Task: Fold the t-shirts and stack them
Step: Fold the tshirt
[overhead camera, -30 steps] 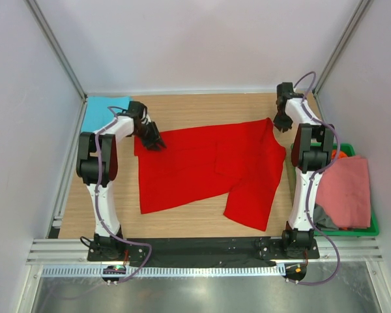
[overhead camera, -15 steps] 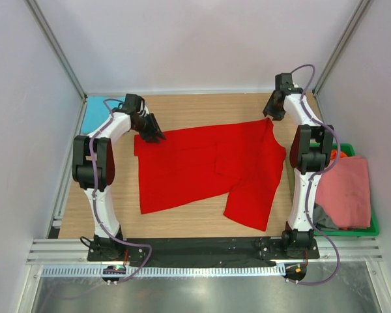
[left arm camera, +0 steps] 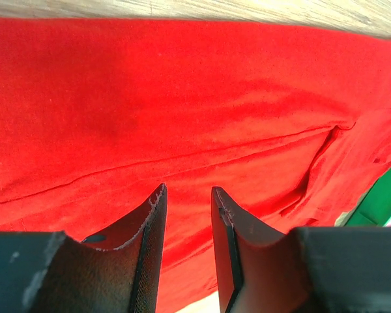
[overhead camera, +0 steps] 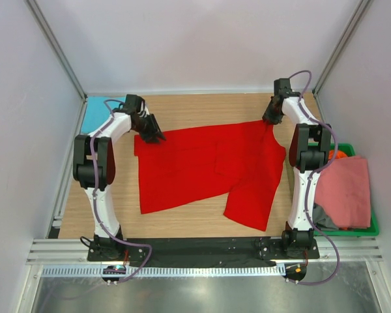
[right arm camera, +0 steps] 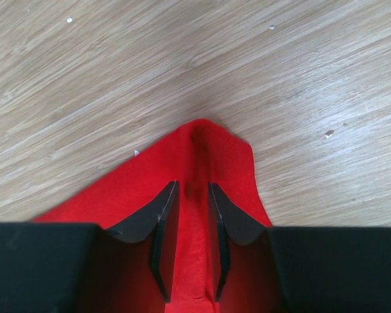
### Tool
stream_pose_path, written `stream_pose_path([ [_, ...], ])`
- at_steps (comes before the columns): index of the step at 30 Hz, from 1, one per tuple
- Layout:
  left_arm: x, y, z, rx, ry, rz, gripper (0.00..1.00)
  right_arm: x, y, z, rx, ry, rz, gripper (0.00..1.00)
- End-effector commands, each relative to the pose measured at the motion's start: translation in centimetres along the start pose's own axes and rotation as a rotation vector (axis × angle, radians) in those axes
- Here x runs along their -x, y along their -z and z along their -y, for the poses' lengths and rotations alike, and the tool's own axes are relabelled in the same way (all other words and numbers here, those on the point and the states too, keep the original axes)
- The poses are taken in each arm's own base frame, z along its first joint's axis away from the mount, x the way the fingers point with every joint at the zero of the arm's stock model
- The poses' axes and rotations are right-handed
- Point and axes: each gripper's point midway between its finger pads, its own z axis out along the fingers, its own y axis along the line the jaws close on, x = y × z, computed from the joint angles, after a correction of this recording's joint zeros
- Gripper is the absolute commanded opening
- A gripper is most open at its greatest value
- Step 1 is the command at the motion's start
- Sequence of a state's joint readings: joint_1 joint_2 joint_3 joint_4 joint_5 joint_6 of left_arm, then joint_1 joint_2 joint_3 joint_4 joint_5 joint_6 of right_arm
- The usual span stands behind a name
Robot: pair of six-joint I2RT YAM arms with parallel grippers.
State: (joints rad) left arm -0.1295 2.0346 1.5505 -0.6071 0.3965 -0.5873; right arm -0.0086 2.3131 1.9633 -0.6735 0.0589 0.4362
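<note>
A bright red t-shirt [overhead camera: 208, 166] lies spread on the wooden table [overhead camera: 202, 107], with one sleeve folded in near its middle. My left gripper [overhead camera: 151, 135] is over the shirt's far left corner. In the left wrist view it [left arm camera: 188, 190] is open, with red cloth [left arm camera: 182, 98] showing through the gap. My right gripper [overhead camera: 271, 117] is at the shirt's far right corner. In the right wrist view it [right arm camera: 192, 186] is open, its jaws narrowly apart either side of a raised crease in that corner [right arm camera: 202, 140]. A turquoise t-shirt [overhead camera: 98, 114] lies at the far left.
A green crate [overhead camera: 373, 225] stands off the table's right edge. It holds a salmon pink t-shirt [overhead camera: 345, 189], a dark grey one [overhead camera: 322, 217] and a bit of orange cloth [overhead camera: 337, 155]. White walls enclose the table on three sides.
My right gripper has moved left from beside the shirt onto its far right corner. My left gripper has shifted slightly up and left to the far left corner. The shirt has not moved.
</note>
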Motion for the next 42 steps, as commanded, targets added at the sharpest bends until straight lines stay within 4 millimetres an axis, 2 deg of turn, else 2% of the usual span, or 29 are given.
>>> stream_pose_path([
  [1, 1.5, 0.4, 1.0, -0.025, -0.017, 0.03, 0.34, 0.7, -0.2, -0.5, 0.029, 0.021, 0.025, 0.29],
  [8, 1.8, -0.4, 0.4, -0.006, -0.013, 0.025, 0.34, 1.8, -0.1, -1.1, 0.05, -0.005, 0.061, 0.17],
  [12, 1.9, -1.4, -0.6, 0.024, 0.007, 0.019, 0.34, 2.8, -0.4, -1.0, 0.065, -0.049, 0.08, 0.01],
  [18, 2.1, -2.8, -3.1, 0.096, 0.035, 0.025, 0.34, 4.4, -0.4, -1.1, 0.126, -0.126, 0.121, 0.01],
  [21, 1.9, -3.4, -4.3, 0.112, 0.075, 0.01, 0.33, 5.0, -0.5, -0.7, 0.143, -0.151, 0.143, 0.01],
  [22, 1.7, -3.8, -4.7, 0.119, 0.087, 0.001, 0.32, 4.6, -0.8, -0.4, 0.145, -0.156, 0.137, 0.01],
  [23, 1.6, -3.9, -5.0, 0.122, 0.093, -0.001, 0.32, 5.2, -0.7, 0.0, 0.157, -0.166, 0.156, 0.01],
  [25, 1.3, -4.1, -5.6, 0.131, 0.103, -0.009, 0.32, 4.8, -1.3, 0.6, 0.153, -0.17, 0.154, 0.01],
  [29, 1.2, -4.4, -6.1, 0.136, 0.111, -0.016, 0.32, 4.4, -2.8, 1.2, 0.167, -0.161, 0.136, 0.01],
  [33, 1.3, -4.3, -6.0, 0.131, 0.1, -0.011, 0.31, 4.7, -3.4, 1.4, 0.171, -0.166, 0.141, 0.01],
  [38, 1.9, -3.4, -5.1, 0.11, 0.075, 0.011, 0.31, 6.8, -1.5, 0.4, 0.215, -0.188, 0.19, 0.01],
  [42, 3.0, -1.6, -3.3, 0.068, 0.052, 0.059, 0.33, 8.3, 1.3, -1.0, 0.284, -0.208, 0.239, 0.01],
])
